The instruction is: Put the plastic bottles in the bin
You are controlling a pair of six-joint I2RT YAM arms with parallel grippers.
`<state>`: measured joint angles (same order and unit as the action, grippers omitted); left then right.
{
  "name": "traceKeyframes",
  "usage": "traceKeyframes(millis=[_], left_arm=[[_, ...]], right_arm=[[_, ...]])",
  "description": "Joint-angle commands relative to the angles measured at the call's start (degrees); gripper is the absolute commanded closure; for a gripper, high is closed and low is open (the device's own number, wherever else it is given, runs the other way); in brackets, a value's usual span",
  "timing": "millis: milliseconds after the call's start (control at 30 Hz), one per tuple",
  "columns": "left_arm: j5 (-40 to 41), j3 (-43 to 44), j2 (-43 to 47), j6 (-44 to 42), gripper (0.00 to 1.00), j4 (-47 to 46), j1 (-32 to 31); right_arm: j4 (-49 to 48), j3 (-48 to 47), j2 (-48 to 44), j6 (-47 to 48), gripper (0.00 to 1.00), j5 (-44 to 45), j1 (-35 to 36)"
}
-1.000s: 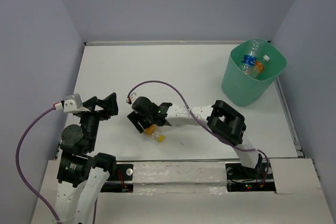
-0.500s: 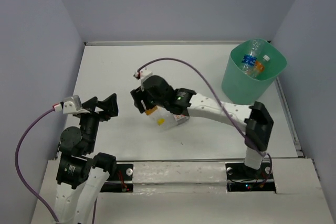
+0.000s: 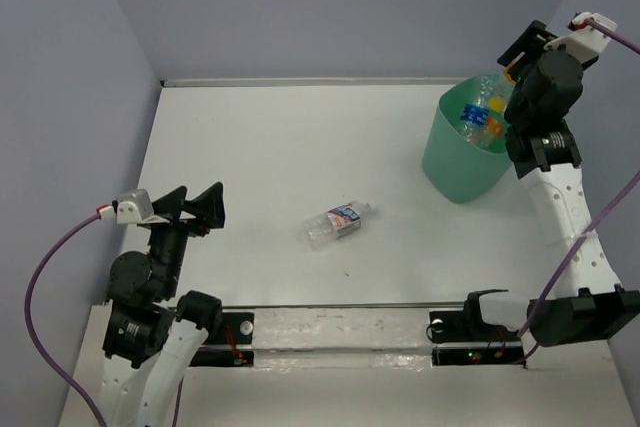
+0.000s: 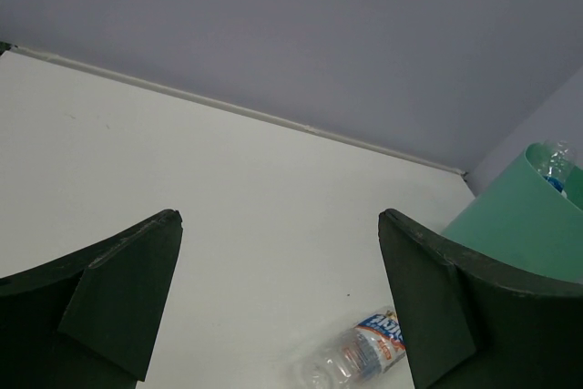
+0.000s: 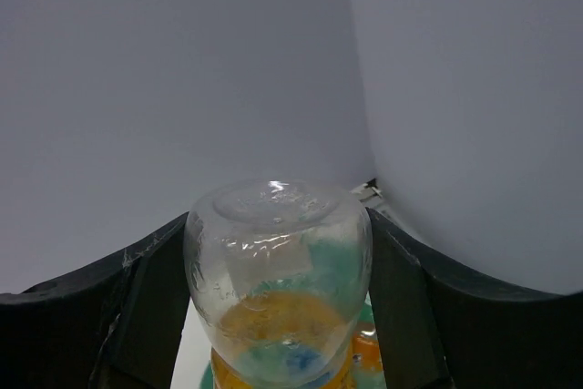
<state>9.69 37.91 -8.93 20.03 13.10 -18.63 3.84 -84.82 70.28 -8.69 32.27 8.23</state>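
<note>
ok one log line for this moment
right gripper: shut on orange-label bottle, over bin | left gripper: open, empty | loose bottle: on table

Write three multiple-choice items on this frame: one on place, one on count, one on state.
1. Where is the right tool?
A above the mint-green plastic bin
B low over the table's middle
C beside the left arm's base
2. How many bottles lie on the white table?
A none
B one
C three
3. The right tool is:
A open, empty
B shut on a clear orange-labelled plastic bottle
C shut on a cap
1 A: the top view shows it over the bin's rim.
2 B: only the clear white-red-blue-labelled bottle lies there.
3 B: the wrist view shows it clamped on the bottle.
</note>
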Motion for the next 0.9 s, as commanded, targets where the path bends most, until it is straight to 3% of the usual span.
traceKeyframes(millis=[0,133,233,267,433,533,567,667,800,867], left_arm=[[0.0,0.6,0.9,-0.7,0.01,-2.1,-0.9],[0.4,0.7,0.9,-0.6,0.01,-1.9,-1.3],[1.1,0.8,0.9,-0.6,0.01,-1.6,-1.6],[1.0,0.8,0.9,-0.7,0.01,-1.7,-1.8],[1.4,0.8,0.8,-0.5,0.01,-1.6,-1.7],[1.6,0.8,0.6,-0.6,0.01,-1.7,-1.8],[1.7,0.9,0.2,-0.6,0.01,-1.7,-1.5],[1.9,0.9,-0.2,-0.6,0.01,-1.5,-1.1],[2.0,0.9,-1.4,-0.6,0.01,-1.5,-0.6],[1.6,0.9,-1.8,-0.6,0.01,-1.7,-0.5]], right_arm=[[-5.6,3.7,4.7,3.8,0.55,5.2,-5.5],[-7.1,7.2,6.0,3.3,0.47,9.5,-6.2],[-7.3,8.0,6.6,4.0,0.10,14.2,-6.2],[-7.3,8.3,6.3,5.1,0.05,13.5,-6.2],[-4.6,8.4,1.0,1.4,0.04,5.7,-6.2],[0.7,7.1,-1.5,-2.9,0.04,-4.2,-1.8],[2.5,7.0,-1.9,-2.4,0.07,-9.5,3.3],[11.2,5.8,-1.3,-4.4,0.09,-13.5,12.1],[14.4,14.6,-3.0,-11.3,0.10,-15.6,28.9],[14.2,19.1,-4.2,-18.3,0.09,-15.5,33.1]])
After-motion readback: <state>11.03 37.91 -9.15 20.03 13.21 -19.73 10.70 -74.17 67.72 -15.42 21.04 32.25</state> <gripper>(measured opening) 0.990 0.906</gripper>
